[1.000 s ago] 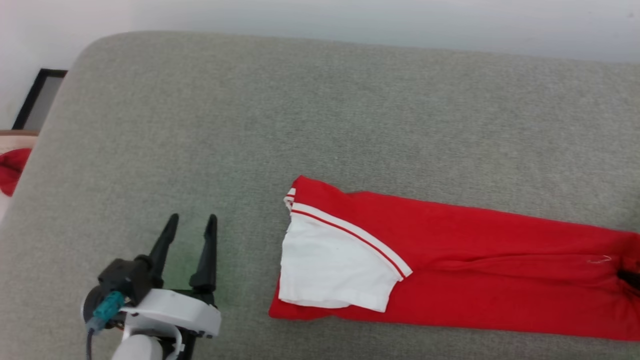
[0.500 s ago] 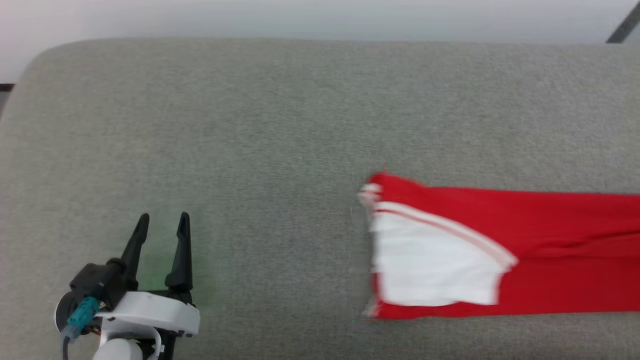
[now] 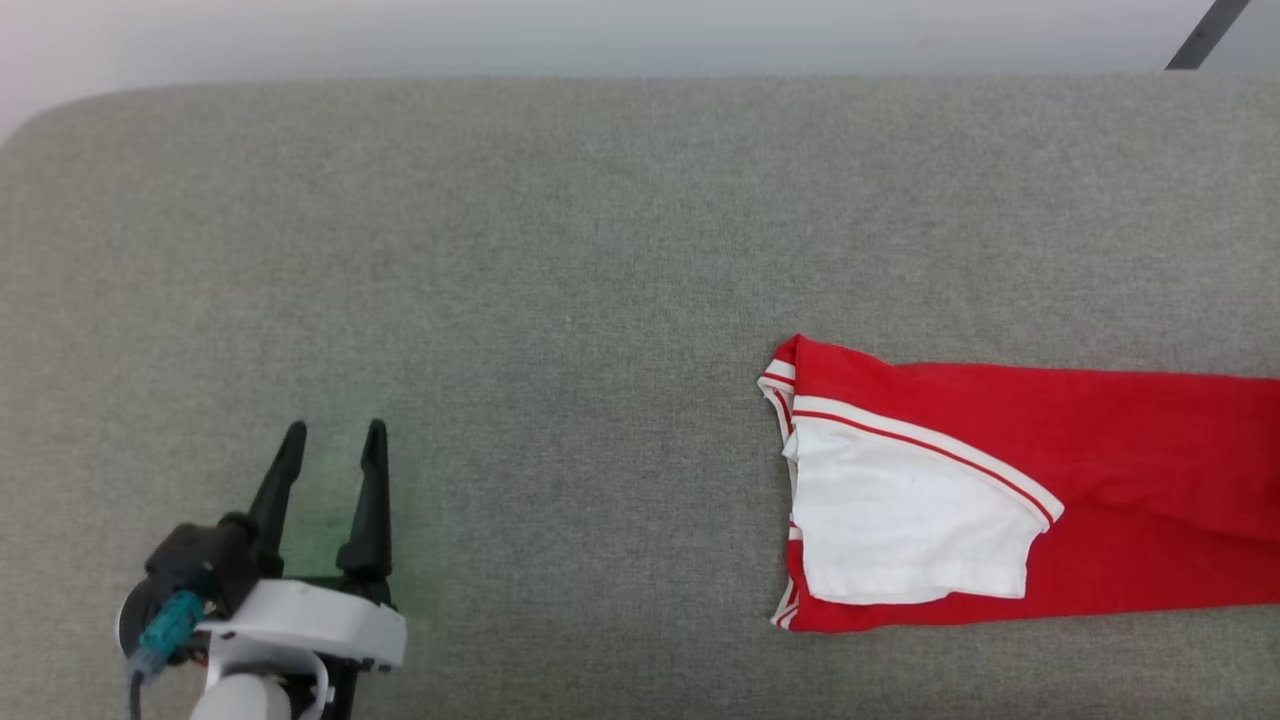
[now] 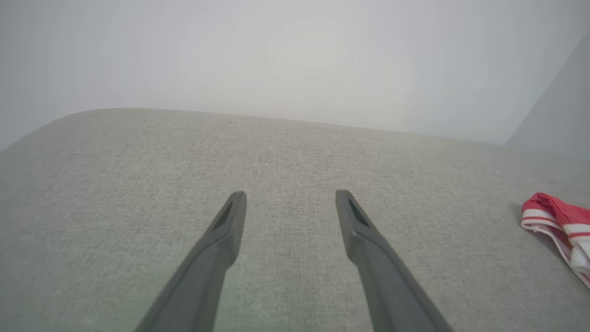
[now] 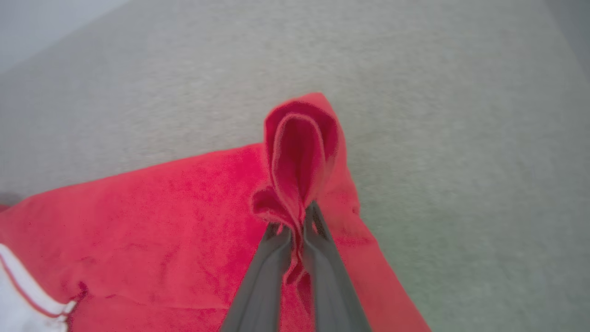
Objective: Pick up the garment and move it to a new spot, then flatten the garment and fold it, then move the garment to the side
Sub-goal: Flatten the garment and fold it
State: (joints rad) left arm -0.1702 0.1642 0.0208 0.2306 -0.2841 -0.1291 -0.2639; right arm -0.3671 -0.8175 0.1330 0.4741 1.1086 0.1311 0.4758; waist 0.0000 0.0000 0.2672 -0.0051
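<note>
The red garment (image 3: 1130, 470) lies flat on the right side of the soft grey surface (image 3: 560, 250), the right end effector (image 5: 295, 219) pinches a fold of it tight, and the left end effector (image 3: 332, 435) sits open and empty, well apart from it.

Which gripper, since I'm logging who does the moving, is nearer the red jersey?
Right. The right gripper is shut on a pinched fold of the jersey. The left gripper is open over the grey cushion, well clear of the jersey's striped end.
</note>
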